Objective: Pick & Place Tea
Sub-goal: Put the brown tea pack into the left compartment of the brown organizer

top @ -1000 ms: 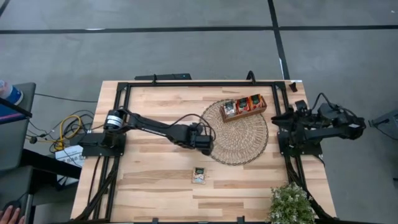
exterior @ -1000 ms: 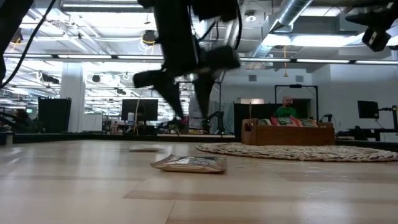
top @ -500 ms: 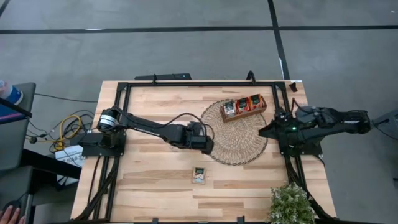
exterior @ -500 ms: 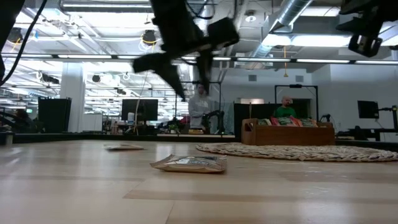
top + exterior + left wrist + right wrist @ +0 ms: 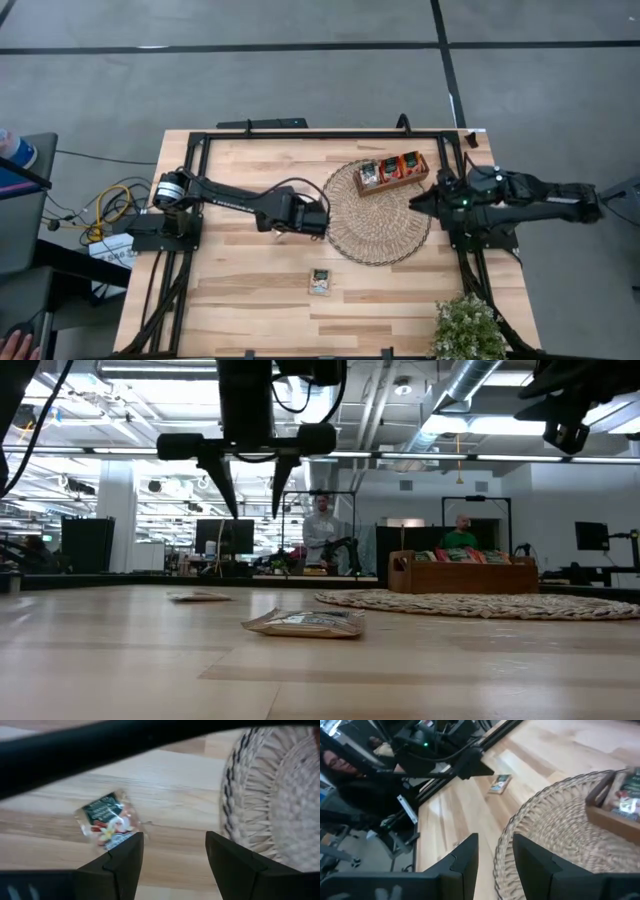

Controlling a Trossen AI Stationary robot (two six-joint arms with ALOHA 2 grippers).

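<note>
The left gripper (image 5: 248,510) hangs above the pale wooden slatted table (image 5: 240,290) with its two dark fingers (image 5: 120,855) parted and nothing between them; in the low view both tips point down and stand clear of the table top. In the high view it sits just beside the near-left edge of the round woven wicker mat (image 5: 380,212), over bare wood. The right gripper (image 5: 418,203) reaches in at the mat's right edge, its fingers (image 5: 465,855) slightly apart with an empty gap, held above the mat and touching nothing. One small flat square tea sachet (image 5: 320,282), pale with a dark green band and a little red printed picture, lies flat on the table toward the front edge, well apart from the mat and nearer the front than the left gripper; the left wrist view shows a second one on the wood beyond the finger on its side, not touched. In the low view the first lies slightly puffed, and the second flat sachet (image 5: 200,597) rests farther back on the table. More red and pale sachets (image 5: 390,168) stand on edge inside the oblong wooden compartment tray (image 5: 392,183), which sits on the far part of the mat.
</note>
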